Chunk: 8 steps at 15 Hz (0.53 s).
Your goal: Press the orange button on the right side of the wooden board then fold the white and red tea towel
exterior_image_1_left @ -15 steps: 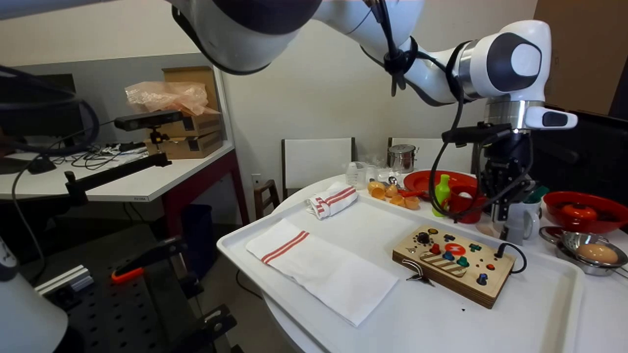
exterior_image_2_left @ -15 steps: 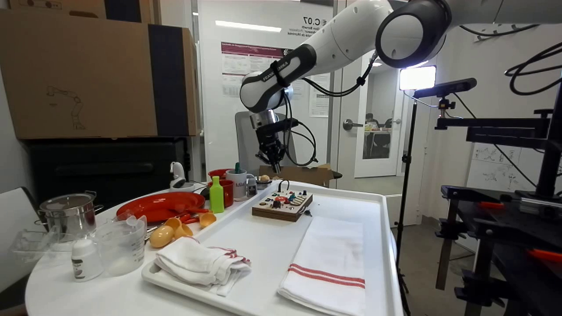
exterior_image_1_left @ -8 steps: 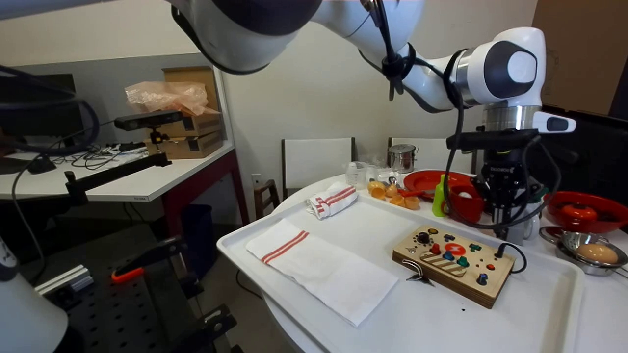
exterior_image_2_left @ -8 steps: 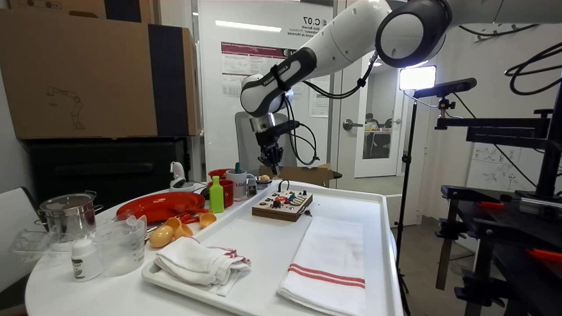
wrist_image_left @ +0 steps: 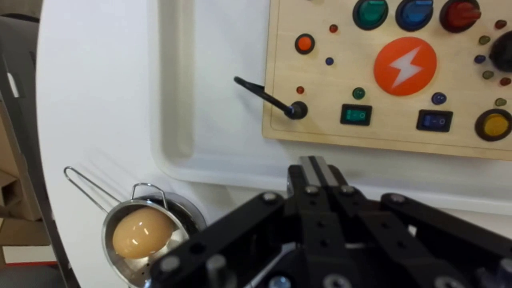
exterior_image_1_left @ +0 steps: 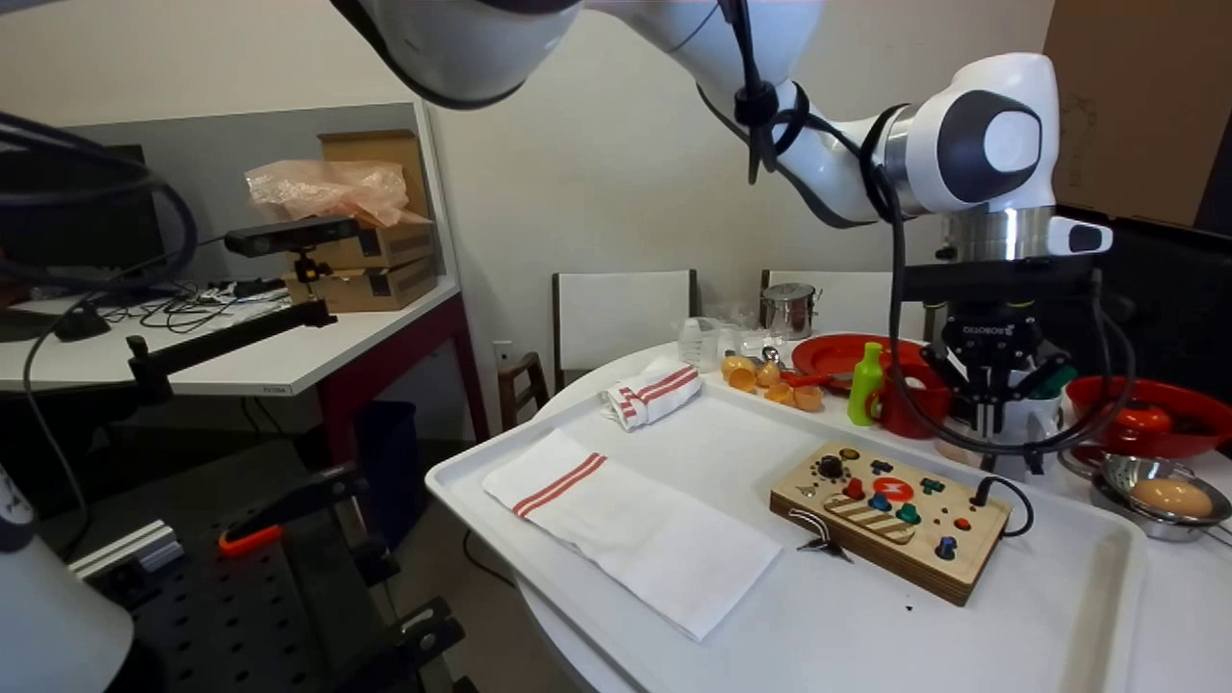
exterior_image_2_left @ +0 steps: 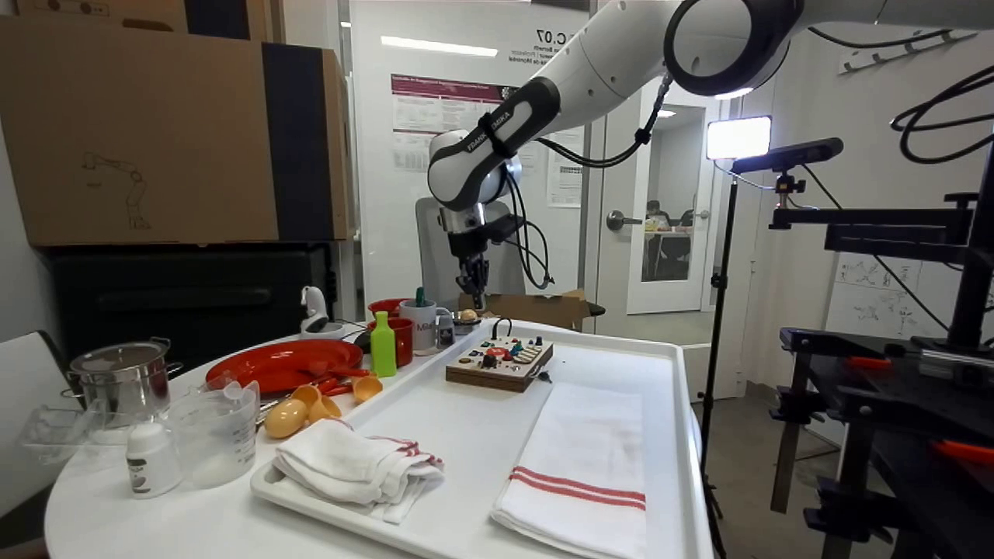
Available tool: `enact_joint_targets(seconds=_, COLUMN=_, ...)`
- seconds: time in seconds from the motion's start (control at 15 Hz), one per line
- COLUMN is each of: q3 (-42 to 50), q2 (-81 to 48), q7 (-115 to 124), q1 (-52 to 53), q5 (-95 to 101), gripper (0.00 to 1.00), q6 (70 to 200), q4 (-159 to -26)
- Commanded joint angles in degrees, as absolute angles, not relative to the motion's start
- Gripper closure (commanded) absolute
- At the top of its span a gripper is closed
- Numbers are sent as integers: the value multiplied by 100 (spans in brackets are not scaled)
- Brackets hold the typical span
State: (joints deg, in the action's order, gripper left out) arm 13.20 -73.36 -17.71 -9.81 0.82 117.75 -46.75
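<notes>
The pale wooden board (exterior_image_1_left: 905,549) lies on the white tray; it also shows in an exterior view (exterior_image_2_left: 497,379) and the wrist view (wrist_image_left: 320,128). Its orange button (wrist_image_left: 305,43) is at the board's left in the wrist view, near the plugged black cable (wrist_image_left: 268,96). The white and red tea towel (exterior_image_1_left: 635,529) lies flat on the tray, its red stripes at one end; it also shows in an exterior view (exterior_image_2_left: 582,442). My gripper (wrist_image_left: 316,160) is shut and empty, pointing down above the tray's edge beside the board, apart from it; both exterior views show it (exterior_image_1_left: 988,423) (exterior_image_2_left: 477,299).
A crumpled striped towel (exterior_image_1_left: 659,393) lies at the tray's corner. Beside the tray stand a grey mug (exterior_image_2_left: 421,322), a red cup (exterior_image_1_left: 914,404), a green bottle (exterior_image_2_left: 383,345), a red plate (exterior_image_2_left: 287,365) and eggshells (exterior_image_1_left: 770,385). A strainer with an egg (wrist_image_left: 142,232) sits near my gripper.
My gripper has turned about its vertical axis and shifted slightly, with its cable swinging round. In an exterior view the wrist has moved a little left and lower. The board and towels have not moved.
</notes>
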Motion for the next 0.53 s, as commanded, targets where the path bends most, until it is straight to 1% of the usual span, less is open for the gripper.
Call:
enact_joint_targets(seconds=0.0, q3=1320, q2=-7267, q7=-1810, q1=-966, q5=83, gripper=99, q6=11809, q4=-4786)
enact_joint_targets(seconds=0.47, q3=1342, q2=-7084, q7=-1710, q1=-921, q5=65, gripper=100, q6=11847, q4=-5062)
